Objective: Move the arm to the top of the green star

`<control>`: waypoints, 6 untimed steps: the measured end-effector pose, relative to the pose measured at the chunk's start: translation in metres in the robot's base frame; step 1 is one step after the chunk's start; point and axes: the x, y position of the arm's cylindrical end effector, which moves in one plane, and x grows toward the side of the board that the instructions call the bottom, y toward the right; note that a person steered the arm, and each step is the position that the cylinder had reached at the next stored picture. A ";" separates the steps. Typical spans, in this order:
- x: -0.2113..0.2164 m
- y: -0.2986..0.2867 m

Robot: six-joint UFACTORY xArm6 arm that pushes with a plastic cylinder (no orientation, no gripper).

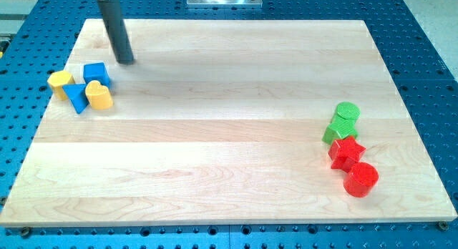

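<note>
One camera view is given. No jaws are fitted; only my tip (127, 61) is seen, beside the blue cube (96, 73) at the table's (215, 156) left. The green star (335, 132), judged light, stiff and easily slid, is wedged between the green cylinder (348, 111) and red star (346, 152); the table between lies open.

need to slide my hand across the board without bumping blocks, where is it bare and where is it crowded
Bare: the wide middle of the board, between the two clusters, and its whole bottom strip.

Crowded at the view's left: yellow block, blue cube, blue triangle, yellow heart, with my tip just above-right.

Crowded at the right: green cylinder, green star, red star, red cylinder.
</note>
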 end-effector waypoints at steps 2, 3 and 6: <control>0.052 -0.015; 0.046 0.099; 0.096 0.465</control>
